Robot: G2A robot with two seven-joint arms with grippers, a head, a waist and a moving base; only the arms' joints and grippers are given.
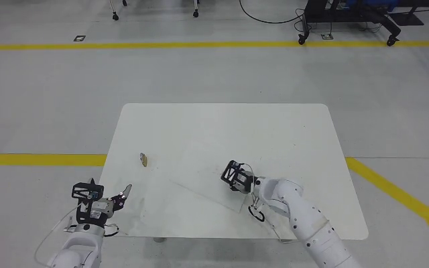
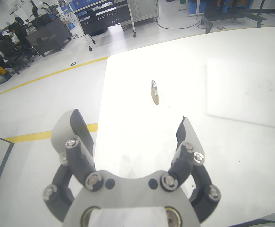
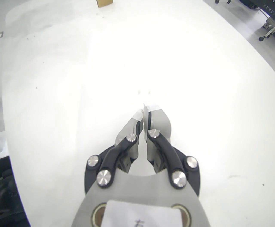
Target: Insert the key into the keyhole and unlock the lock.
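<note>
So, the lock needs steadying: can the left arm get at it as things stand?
Probably yes: the left end effector is open and faces the lock, and nothing stands between them on the table.

Lab: yellow floor tape [image 1: 167, 45], wheeled equipment carts [image 2: 103, 19].

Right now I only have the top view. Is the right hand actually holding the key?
Observer: Yes. In the right wrist view the right hand is shut on a thin metal key, its tip past the fingertips.
Operator: Is the lock flat or on edge?
Observer: On edge. The left wrist view shows its thin side, brass body and silver shackle, standing on the table.
</note>
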